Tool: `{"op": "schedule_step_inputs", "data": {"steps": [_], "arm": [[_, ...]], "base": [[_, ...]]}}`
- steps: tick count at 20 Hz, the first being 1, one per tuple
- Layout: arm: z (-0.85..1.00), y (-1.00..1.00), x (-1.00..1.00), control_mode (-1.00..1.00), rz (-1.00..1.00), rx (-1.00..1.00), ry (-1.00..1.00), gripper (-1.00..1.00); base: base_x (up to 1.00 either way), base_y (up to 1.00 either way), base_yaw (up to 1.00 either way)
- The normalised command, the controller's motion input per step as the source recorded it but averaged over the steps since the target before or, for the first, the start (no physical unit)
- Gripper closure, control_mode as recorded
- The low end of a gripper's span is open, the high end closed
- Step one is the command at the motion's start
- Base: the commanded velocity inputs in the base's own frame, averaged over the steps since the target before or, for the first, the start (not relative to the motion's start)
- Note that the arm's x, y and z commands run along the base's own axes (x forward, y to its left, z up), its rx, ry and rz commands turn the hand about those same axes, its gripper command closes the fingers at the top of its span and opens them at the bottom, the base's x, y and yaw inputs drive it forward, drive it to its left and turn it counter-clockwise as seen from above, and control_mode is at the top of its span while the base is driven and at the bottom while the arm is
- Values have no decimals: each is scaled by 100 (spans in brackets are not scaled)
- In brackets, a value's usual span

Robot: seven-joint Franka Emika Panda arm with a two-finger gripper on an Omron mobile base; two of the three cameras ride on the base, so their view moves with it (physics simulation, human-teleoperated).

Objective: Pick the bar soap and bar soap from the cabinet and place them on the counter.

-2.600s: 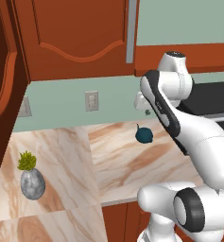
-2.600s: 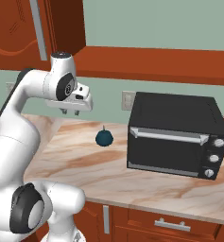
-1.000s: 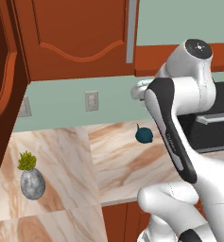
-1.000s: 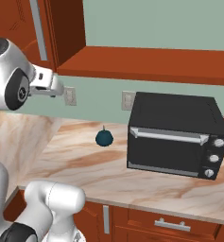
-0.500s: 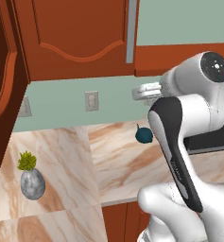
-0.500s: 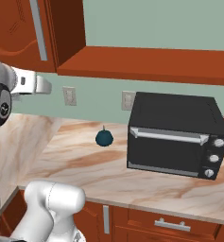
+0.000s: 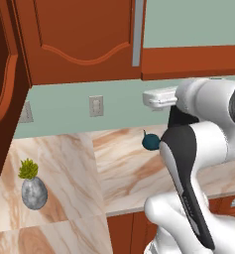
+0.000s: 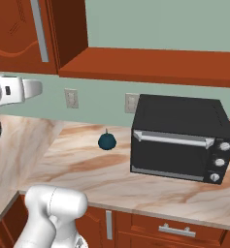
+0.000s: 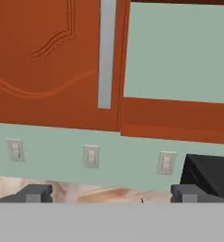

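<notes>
Because the cabinet [image 9: 52, 61] door is closed, the bar soaps are presumably still behind it, unseen. At the bottom of the hand view the pincer [image 9: 111, 193] is released, fingertips [image 9: 35, 193] wide apart and holding nothing, aimed toward the grey bar handle [image 9: 105, 54] at upper centre, probably to open the door. On the tabletop [image 8: 87, 164] rest a dark teal round object [image 8: 106, 141] and a black toaster oven [image 8: 182, 138].

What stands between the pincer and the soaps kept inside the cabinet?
The closed cabinet door does. In the hand view the open pincer faces this door and its grey bar handle, and no soap can be seen. The door must be pulled open first, probably by that handle.
</notes>
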Motion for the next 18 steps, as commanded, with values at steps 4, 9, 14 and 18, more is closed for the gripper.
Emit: {"op": "schedule_step_inputs", "data": {"steps": [4,9,14,18], "arm": [[20,10,-2,-100,0,-2,-28,-100],[22,8,-2,-100,0,0,-26,-100],[30,2,-1,-100,0,0,-26,-100],[32,0,0,-100,0,0,-15,-100]], "base": [[0,0,0],[0,0,0],[0,0,0],[0,0,0]]}}
